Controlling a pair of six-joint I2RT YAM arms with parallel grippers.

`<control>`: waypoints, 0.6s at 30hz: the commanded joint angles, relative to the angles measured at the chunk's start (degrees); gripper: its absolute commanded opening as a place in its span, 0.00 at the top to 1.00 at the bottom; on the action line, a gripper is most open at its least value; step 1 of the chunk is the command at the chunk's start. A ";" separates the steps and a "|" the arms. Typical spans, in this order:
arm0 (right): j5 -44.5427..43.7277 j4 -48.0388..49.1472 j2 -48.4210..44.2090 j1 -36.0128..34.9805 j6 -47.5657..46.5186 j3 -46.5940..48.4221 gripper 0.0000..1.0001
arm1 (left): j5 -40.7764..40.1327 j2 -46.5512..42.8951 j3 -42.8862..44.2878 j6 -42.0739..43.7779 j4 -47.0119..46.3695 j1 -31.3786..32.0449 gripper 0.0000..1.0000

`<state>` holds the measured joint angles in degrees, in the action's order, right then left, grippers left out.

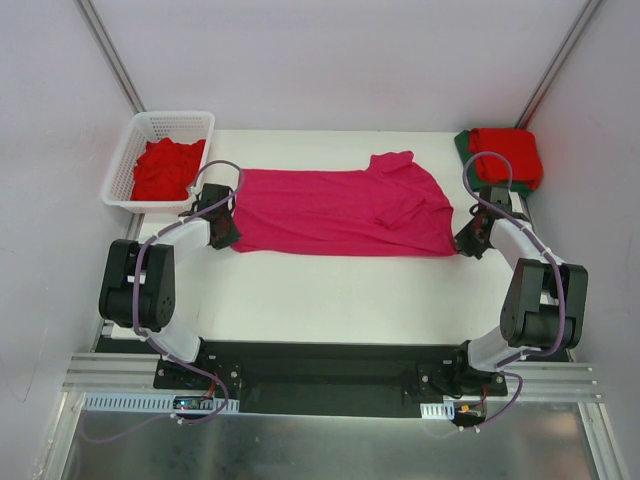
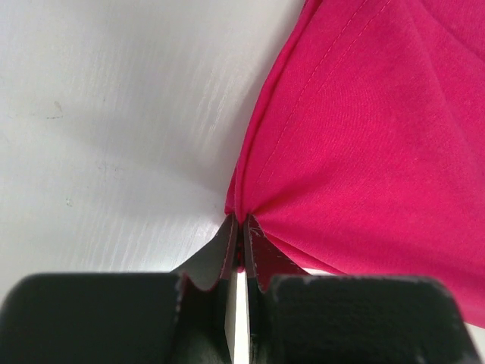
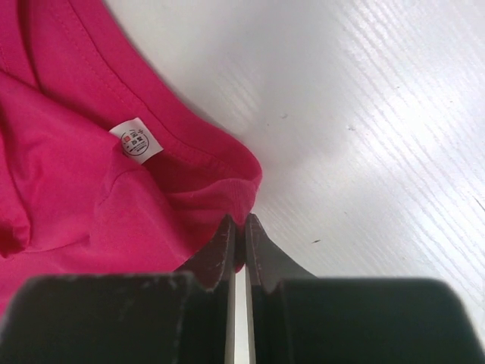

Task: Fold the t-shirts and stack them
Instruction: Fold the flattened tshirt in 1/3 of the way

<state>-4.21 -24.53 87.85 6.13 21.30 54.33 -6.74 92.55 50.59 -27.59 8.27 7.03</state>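
A magenta-pink t-shirt lies folded lengthwise across the middle of the table. My left gripper is shut on its near-left hem corner, where the cloth bunches into the fingertips. My right gripper is shut on the shirt's near-right corner by the collar; the white neck label lies just left of the pinched collar edge. A folded red t-shirt rests on a dark green one at the far right. More red t-shirts fill the basket.
The white lattice basket stands at the far left corner of the table. White booth walls close in on three sides. The black base rail runs along the near edge.
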 commanded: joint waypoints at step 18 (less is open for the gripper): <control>-7.30 -4.47 -1.81 1.43 -1.61 2.28 0.99 | -4.07 -5.98 -0.67 0.61 6.75 -0.96 1.00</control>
<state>-7.55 -27.57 87.83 6.57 20.64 54.41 -7.64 88.88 50.54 -27.59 12.84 7.03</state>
